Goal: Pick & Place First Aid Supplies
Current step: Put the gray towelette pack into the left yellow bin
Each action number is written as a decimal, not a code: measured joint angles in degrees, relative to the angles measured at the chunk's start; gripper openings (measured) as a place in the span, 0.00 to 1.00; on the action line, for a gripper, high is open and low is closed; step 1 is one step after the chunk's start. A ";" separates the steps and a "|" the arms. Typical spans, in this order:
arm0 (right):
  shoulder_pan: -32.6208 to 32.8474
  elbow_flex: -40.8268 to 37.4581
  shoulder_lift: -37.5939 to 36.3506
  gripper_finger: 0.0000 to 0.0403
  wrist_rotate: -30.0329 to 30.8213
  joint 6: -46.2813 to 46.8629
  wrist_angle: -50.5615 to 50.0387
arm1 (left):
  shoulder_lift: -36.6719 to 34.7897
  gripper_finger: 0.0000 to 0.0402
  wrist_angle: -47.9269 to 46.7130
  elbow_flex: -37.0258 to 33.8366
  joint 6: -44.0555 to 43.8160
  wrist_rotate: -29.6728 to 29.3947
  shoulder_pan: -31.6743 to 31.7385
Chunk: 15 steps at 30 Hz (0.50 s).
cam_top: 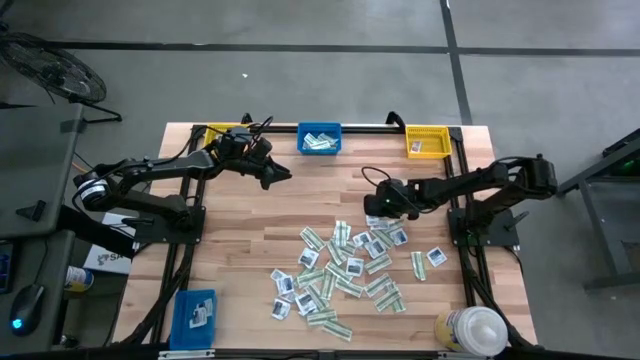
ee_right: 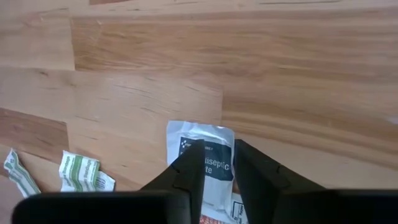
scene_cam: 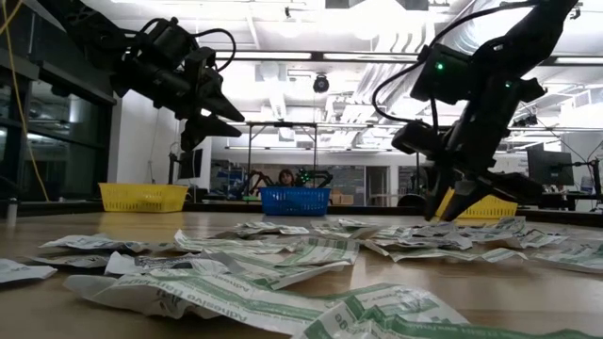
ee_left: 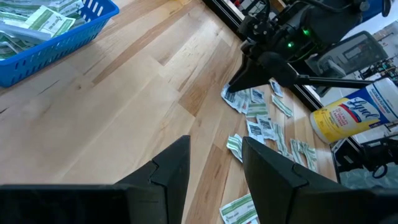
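1. The right gripper (ee_right: 214, 163) is lowered to the table (cam_top: 250, 210) at the upper edge of the scattered packets (cam_top: 345, 270). Its fingers straddle one squarish white antiseptic packet (ee_right: 202, 149) with a dark printed panel. This placement suits picking a packet that lies at the fringe, touching its neighbours.
2. The right fingers stand narrowly apart on either side of the packet. Whether they have clamped it cannot be told: the packet lies flat on the wood and no lift is visible.
3. The left gripper (ee_left: 214, 171) hovers above bare wood near the blue bin (cam_top: 320, 139) at the far edge, with its fingers apart and nothing between them. Judged from this position, it waits clear of the right arm's work area.
4. The blue bin already holds green-and-white strips, which suggests it is the target for that packet type. A yellow bin (cam_top: 427, 141) and a second blue bin (cam_top: 196, 312) also hold a few items.
5. Hidden or unclear:
   - The near end of the antiseptic packet is covered by the right fingers.
   - The packet's printed text is only partly legible.
   - The Lysol bottle (ee_left: 348, 115) is cut off in the left wrist view.
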 joint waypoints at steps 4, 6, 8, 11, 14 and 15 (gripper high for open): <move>0.00 -0.07 0.02 0.12 1.10 -0.06 -0.68 | 0.00 0.36 0.00 0.00 0.00 0.00 0.00; -0.02 -0.09 0.04 0.06 1.32 -0.23 -0.78 | 0.00 0.36 -0.01 0.00 0.00 -0.02 0.00; -0.04 -0.09 0.07 0.02 1.67 -0.84 -0.75 | 0.00 0.36 -0.01 0.00 0.00 -0.02 0.00; -0.07 -0.09 0.11 0.02 1.92 -1.33 -0.75 | 0.00 0.36 0.00 0.00 0.00 -0.02 0.00; -0.07 -0.17 -0.34 0.01 2.42 -1.55 -0.54 | 0.00 0.36 0.00 0.00 0.00 -0.02 0.00; -0.07 -0.15 -0.70 0.01 2.65 -1.61 -0.49 | 0.00 0.36 0.00 0.00 0.00 -0.02 0.00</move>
